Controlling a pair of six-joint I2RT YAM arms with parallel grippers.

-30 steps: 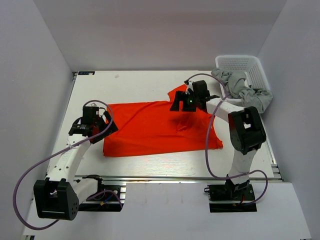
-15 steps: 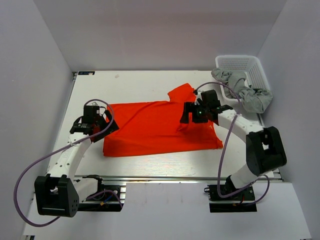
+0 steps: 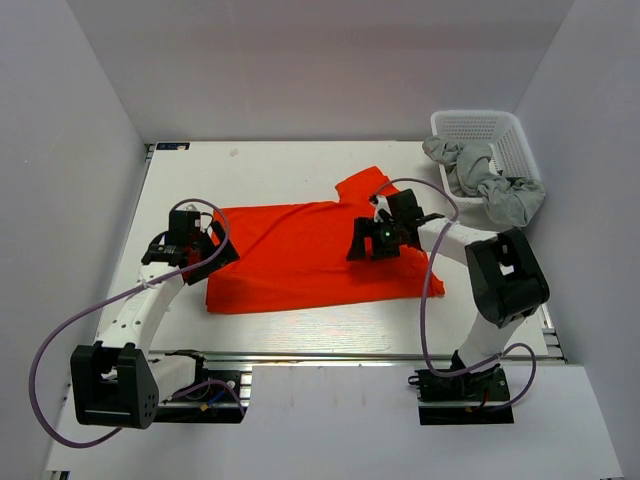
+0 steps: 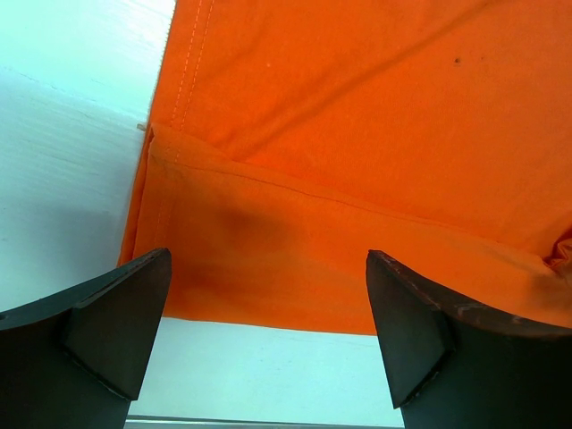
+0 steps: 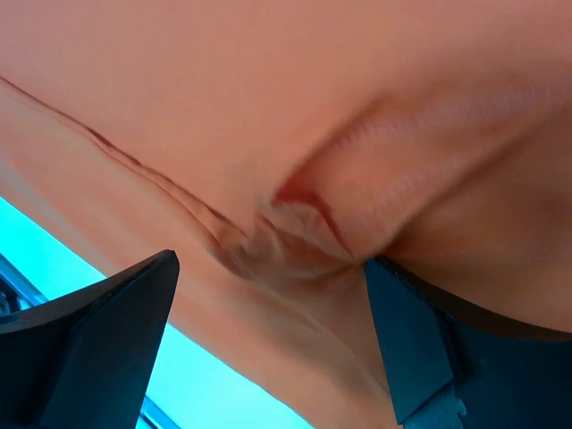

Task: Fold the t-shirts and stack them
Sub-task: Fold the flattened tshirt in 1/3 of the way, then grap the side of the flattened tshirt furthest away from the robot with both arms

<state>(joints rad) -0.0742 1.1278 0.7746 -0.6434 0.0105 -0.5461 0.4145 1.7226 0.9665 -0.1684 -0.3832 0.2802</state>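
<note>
An orange-red t-shirt (image 3: 300, 255) lies spread on the white table, a sleeve sticking up at its far right. My left gripper (image 3: 200, 250) is open over the shirt's left edge; in the left wrist view the folded hem (image 4: 295, 250) lies between the spread fingers (image 4: 107, 331). My right gripper (image 3: 366, 243) is open, low over the shirt's right part; in the right wrist view a bunched wrinkle (image 5: 295, 232) of orange cloth sits between the fingers (image 5: 98, 340). Pale grey t-shirts (image 3: 490, 180) hang out of the basket at the far right.
A white plastic lattice basket (image 3: 480, 128) stands at the far right corner against the wall. Grey walls close in the table on three sides. A metal rail (image 3: 350, 355) runs along the table's near edge, with the arm bases on its near side.
My right gripper has moved from the sleeve at the far right toward the near side, down over the shirt's body. The left gripper has barely moved.
</note>
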